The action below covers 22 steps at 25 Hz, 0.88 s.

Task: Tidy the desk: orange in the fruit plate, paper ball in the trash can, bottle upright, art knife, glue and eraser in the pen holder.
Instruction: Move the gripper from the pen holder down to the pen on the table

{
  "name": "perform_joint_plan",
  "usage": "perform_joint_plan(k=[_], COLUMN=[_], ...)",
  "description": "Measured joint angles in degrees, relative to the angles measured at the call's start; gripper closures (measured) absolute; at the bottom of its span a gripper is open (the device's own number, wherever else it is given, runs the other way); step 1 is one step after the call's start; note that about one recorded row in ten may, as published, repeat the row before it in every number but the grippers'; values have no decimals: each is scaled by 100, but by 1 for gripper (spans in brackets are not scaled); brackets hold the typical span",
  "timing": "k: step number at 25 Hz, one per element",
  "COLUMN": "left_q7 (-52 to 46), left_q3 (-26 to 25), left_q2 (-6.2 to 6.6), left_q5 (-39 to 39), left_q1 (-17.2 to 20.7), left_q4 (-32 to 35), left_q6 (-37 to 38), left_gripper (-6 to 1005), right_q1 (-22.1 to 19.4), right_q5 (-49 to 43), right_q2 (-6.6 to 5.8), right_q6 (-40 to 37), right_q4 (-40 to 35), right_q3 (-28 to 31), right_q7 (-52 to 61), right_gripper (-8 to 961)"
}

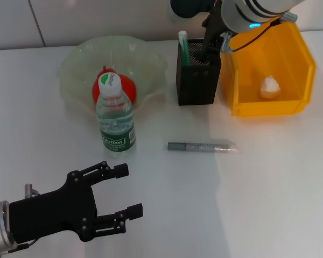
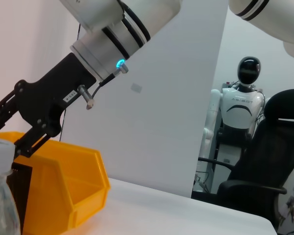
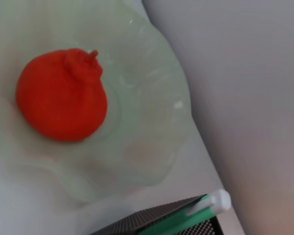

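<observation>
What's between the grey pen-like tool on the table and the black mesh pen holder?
Nothing visible. The grey pen-like tool lies on bare white table in front of the square black mesh pen holder. The right gripper is above the holder's open top.

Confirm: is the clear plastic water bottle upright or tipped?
Upright: the clear plastic water bottle stands on its base, white cap up, before the pale-green glass bowl.

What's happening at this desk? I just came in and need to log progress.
A two-armed robot is tidying. Its right gripper is above the black pen holder, which already holds a green-and-white stick. The orange sits in the fruit plate, the paper ball is in the trash can, and the bottle stands upright. A grey pen-like tool lies on the table. The left gripper hovers open near the front edge.
</observation>
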Motion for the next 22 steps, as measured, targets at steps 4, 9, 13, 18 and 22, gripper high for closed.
perform_joint_plan(k=[4, 9, 13, 18, 22], left_q7=[0, 1, 9, 45, 57], left_q3=[0, 0, -1, -8, -9], left_q2=[0, 0, 0, 0, 4], left_q5=[-1, 0, -1, -1, -1], left_q1=[1, 0, 0, 0, -6], left_q4=[8, 20, 23, 25, 25], left_q6=[-2, -7, -9, -9, -9], left_gripper=[165, 165, 165, 165, 165], right_q1=[-103, -156, -74, -25, -60], right_q5=[35, 484, 970, 1133, 1148], right_q2=[-10, -22, -42, -50, -50], right_q6=[-224, -1016, -1772, -2656, -3123], right_q4=[-413, -977, -1137, -1325, -1300], right_q3=[23, 245, 576, 916, 983], right_q7=[128, 148, 115, 0, -112], right_gripper=[301, 301, 302, 302, 301])
